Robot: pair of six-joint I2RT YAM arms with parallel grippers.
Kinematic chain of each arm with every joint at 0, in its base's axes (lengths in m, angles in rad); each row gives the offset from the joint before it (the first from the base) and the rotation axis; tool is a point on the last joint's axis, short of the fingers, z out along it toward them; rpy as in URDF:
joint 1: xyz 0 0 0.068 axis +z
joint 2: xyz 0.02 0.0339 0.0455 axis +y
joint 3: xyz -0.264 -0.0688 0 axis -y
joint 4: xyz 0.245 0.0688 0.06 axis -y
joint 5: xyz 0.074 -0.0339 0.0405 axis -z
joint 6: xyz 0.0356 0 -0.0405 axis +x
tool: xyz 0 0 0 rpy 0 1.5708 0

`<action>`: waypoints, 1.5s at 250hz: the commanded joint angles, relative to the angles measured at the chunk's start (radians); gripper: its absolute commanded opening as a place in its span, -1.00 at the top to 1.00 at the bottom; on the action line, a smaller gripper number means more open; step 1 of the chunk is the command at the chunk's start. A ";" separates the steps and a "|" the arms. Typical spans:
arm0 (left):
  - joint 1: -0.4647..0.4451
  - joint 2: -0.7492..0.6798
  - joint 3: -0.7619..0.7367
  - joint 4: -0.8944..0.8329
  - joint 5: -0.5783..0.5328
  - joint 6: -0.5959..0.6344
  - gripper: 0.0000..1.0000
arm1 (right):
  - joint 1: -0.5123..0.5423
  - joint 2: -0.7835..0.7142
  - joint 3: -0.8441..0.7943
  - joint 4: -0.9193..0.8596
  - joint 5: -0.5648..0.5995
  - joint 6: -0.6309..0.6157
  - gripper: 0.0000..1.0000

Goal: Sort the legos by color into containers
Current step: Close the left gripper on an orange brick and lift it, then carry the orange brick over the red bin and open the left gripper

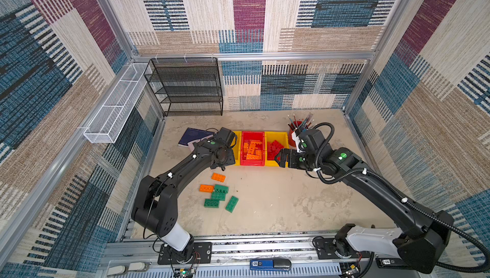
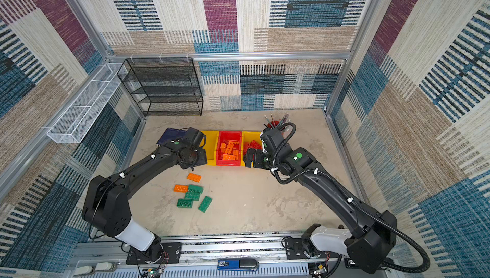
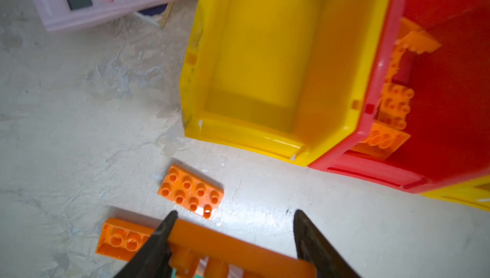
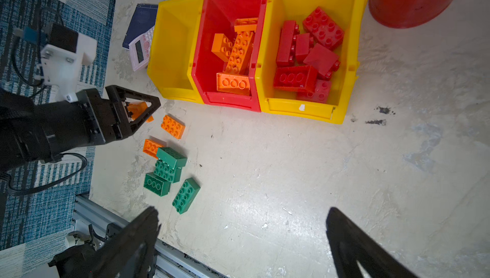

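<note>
— Left wrist view: what is gripped?
— An orange brick [image 3: 238, 250], pinched by the left gripper [image 3: 235, 215] near the empty yellow bin's front corner. Right gripper [image 4: 242, 210]: spread wide, empty. Other orange bricks [image 4: 238, 51] lie inside the red bin; loose green bricks [image 4: 169, 170] lie farther from its front.

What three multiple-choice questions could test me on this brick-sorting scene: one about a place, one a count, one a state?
1. Where are the red bricks? A) red bin B) black shelf C) yellow bin beside the pencil cup
2. How many green bricks lie on the table? A) two B) four C) seven
3. The left arm's jaws are: A) gripping an orange brick B) empty C) gripping a green brick
Answers: 1 C, red bricks lie in that bin; 2 B, four lie clustered; 3 A, orange shows between them.
</note>
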 commanded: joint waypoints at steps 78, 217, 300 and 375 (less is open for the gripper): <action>-0.106 0.286 0.460 -0.114 -0.021 0.080 -0.26 | -0.011 -0.096 -0.030 -0.019 0.075 0.028 -0.99; -0.134 0.567 0.777 -0.182 0.027 0.087 -0.57 | -0.024 -0.215 -0.058 -0.109 0.147 0.087 -0.99; -0.132 0.430 0.661 -0.147 -0.009 0.151 -0.60 | -0.026 -0.197 -0.054 -0.086 0.124 0.071 -0.99; -0.093 0.031 0.101 0.015 -0.067 0.309 -0.65 | -0.026 -0.109 -0.031 -0.011 0.036 0.007 -0.99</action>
